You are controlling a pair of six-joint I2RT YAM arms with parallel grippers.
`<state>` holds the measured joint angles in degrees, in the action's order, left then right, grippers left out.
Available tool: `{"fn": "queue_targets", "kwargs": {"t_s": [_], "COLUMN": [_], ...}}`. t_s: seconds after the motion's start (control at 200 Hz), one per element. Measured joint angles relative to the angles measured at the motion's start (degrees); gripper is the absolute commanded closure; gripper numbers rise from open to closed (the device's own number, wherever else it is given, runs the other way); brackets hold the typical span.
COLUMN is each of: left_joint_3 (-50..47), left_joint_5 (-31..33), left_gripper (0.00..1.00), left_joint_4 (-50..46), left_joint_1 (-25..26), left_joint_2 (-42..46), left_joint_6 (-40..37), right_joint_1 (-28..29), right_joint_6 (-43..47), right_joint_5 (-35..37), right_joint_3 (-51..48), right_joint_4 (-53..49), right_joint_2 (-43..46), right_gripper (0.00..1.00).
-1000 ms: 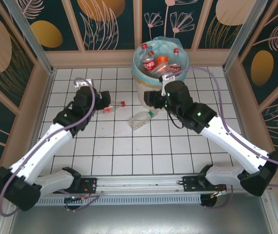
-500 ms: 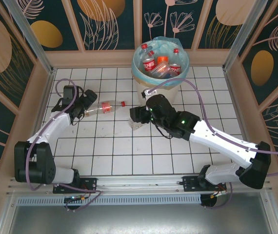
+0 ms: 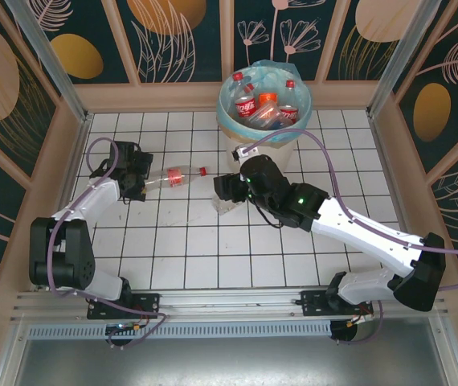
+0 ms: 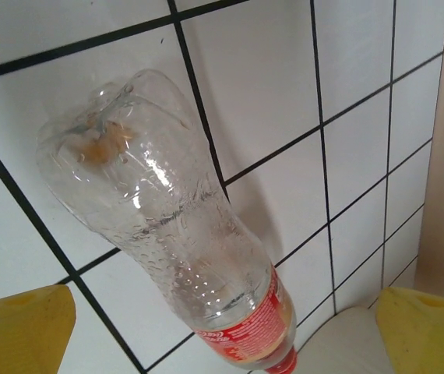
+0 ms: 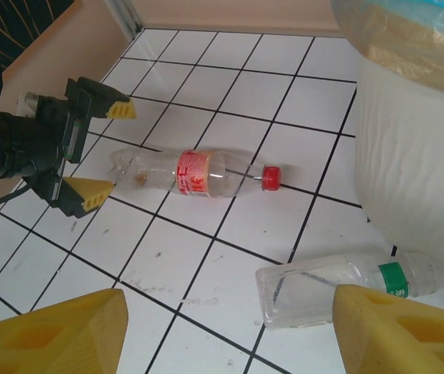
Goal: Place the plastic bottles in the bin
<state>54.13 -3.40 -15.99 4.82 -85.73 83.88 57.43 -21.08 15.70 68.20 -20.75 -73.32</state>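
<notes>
So the red-capped bottle point(image 3: 179, 176) is lying on its side on the white tiled bench point(image 3: 181, 249), left of the middle, with its cap end pointing over toward the bin point(image 3: 237, 149). It's clear with a red label, and a bit of brownish gunk is sitting inside near the base.

The left fingers point(image 5: 89, 191) are sitting spread wide right at that base end, one yellow tip to each side. On the right wrist cam I'm seeing the base just at their mouth, and I can't tell if either tip is touching it. On the left wrist cam the bottle point(image 4: 167, 234) is running diagonally between the two tips, with open gaps on both sides.

Next one over, a clear green-labelled bottle point(image 5: 347, 280) is lying on the bench close against the foot of the bin. The right fingers point(image 5: 51, 327) are hovering over it, spread wide too. One tip is overlapping it in my view, so I can't call contact. From overhead the right arm point(image 3: 333, 217) is covering most of that bottle.

The bin itself is standing at the far edge of the bench by the back wall. It's cream-white with a bluish bag folding over the rim, and it's holding several bottles point(image 3: 249, 103) with red caps and labels.
</notes>
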Motion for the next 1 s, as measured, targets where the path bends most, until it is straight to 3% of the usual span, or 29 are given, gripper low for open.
{"fn": "queue_targets", "kwargs": {"t_s": [0.26,0.52,0.736,1.001], "left_joint_3": [-0.02,5.11,12.72,15.06], "left_joint_5": [-0.04,-0.2,0.61,2.47], "left_gripper": [0.01,0.03,0.2,0.47], "left_joint_4": [-0.07,-1.03,-3.85,-6.97], "left_joint_1": [-0.02,-0.02,-0.17,-0.42], "left_joint_2": [-3.67,-13.18,-22.05,-23.61], "left_joint_6": [8.66,10.54,9.07,6.16], "right_joint_1": [-0.33,-2.12,-3.56,-5.4], "right_joint_6": [1.29,2.38,2.78,2.78], "right_joint_5": [1.38,1.77,1.84,2.01], "right_joint_3": [0.0,-0.04,-0.5,-2.56], "right_joint_4": [0.02,0.04,0.04,-0.02], "right_joint_2": [0.15,0.85,1.73,3.67], "right_gripper": [0.29,0.29,0.29,0.29]}}
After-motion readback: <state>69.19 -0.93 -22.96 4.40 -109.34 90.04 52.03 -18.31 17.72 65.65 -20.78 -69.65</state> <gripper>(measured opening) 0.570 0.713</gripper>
